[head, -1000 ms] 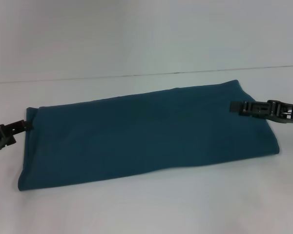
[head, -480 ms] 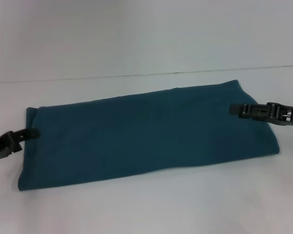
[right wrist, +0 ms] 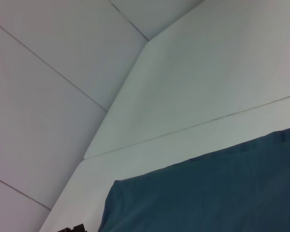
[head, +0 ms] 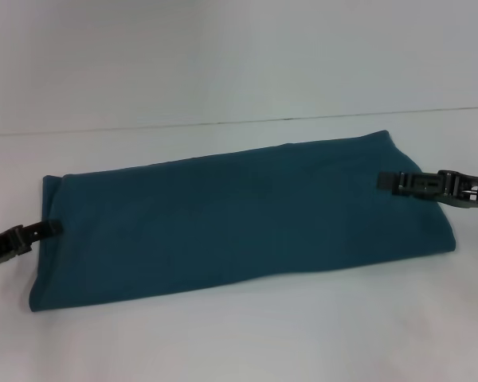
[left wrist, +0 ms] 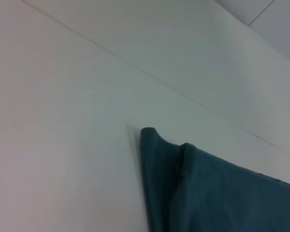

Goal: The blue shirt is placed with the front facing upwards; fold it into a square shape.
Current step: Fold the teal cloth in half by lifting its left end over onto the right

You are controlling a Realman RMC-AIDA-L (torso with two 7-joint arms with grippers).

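Left pincer (head: 54, 227) tip at blue shirt (head: 239, 215), lettering hidden

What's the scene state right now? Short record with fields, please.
shirt: blue shirt folded into a long band, plain side up, no lettering showing
surface: white table, shirt lying flat across it
left gripper: at the shirt's left end, fingertips at the cloth edge
right gripper: over the shirt's right end, well above the cloth
fold status: long rectangle, not a square yet
grip: nothing held in either gripper
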